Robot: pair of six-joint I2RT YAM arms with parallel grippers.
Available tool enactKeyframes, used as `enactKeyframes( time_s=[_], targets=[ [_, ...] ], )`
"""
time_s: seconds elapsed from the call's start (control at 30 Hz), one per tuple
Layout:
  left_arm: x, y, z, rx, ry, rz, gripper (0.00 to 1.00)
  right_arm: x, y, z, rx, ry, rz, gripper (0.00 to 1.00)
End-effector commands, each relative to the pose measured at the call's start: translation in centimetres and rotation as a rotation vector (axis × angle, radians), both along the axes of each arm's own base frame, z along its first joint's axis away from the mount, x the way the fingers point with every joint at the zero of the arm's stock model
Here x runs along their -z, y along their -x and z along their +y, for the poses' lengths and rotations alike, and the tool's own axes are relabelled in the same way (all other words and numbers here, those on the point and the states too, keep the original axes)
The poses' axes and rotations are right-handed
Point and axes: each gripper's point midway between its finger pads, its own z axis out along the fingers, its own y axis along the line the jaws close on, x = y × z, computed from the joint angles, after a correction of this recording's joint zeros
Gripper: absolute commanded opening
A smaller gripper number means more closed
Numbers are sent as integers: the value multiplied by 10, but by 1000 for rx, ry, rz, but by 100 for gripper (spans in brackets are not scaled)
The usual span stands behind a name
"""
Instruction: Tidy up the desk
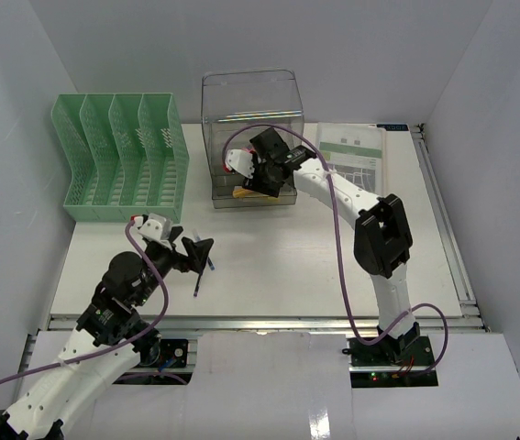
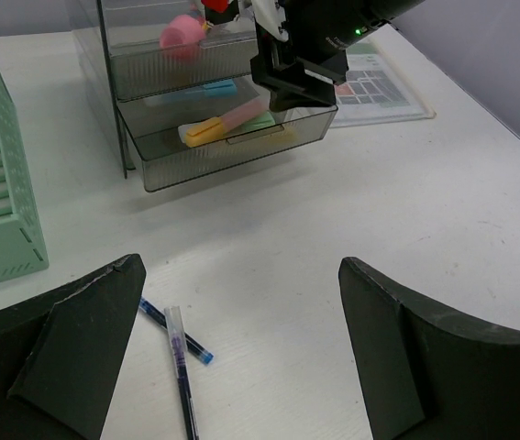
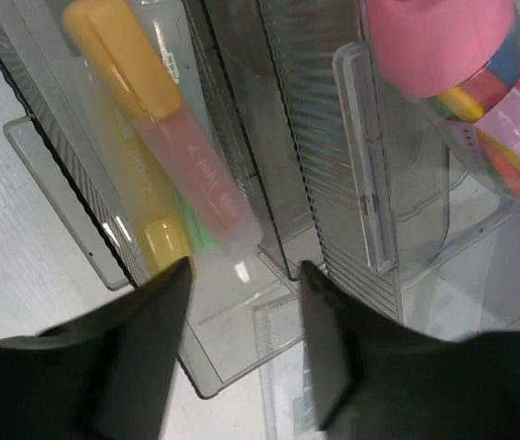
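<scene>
The white desk (image 1: pixel 287 266) holds a clear drawer unit (image 1: pixel 250 101) at the back. My right gripper (image 1: pixel 260 174) hovers over its open bottom drawer (image 3: pixel 232 348), jaws open (image 3: pixel 246 268) and empty. A pink highlighter with a yellow cap (image 3: pixel 177 156) lies in that drawer, just beyond the fingertips; it also shows in the left wrist view (image 2: pixel 227 124). My left gripper (image 1: pixel 200 249) is open and empty (image 2: pixel 241 266) high over the desk. Two pens, one blue (image 2: pixel 175 333) and one clear with a dark body (image 2: pixel 182 385), lie crossed by its left finger.
A green file organizer (image 1: pixel 122 156) stands at the back left. A printed sheet (image 1: pixel 356 151) lies at the back right. A pink-capped jar (image 3: pixel 461 55) sits in the upper drawer. A silver rail (image 1: pixel 269 323) runs along the near edge.
</scene>
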Motion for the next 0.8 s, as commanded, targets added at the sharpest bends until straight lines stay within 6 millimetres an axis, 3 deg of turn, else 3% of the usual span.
enactKeyframes(
  time_s=[0.0,0.13,0.23,0.33,0.47,0.57,0.77],
  targets=[
    [-9,5,-7,50,1,-13,96,-35,1,4,21,-86,-55,64],
    [-2,13,-28,185,-28,0,86,-46,25,2,-22,-145,-5,66],
    [9,19,-48,306,-54,35,77,-63,68,0,-168,-211,77,63],
    [28,28,-73,468,-92,97,68,-61,119,-14,-348,-255,192,57],
    [53,25,-94,590,-156,163,67,-63,180,-44,-533,-383,261,49],
    [65,19,-108,668,-209,211,68,-75,193,-77,-562,-472,200,49],
    [86,-25,-135,783,-413,219,68,-55,215,-124,-478,-642,207,47]
  ],
)
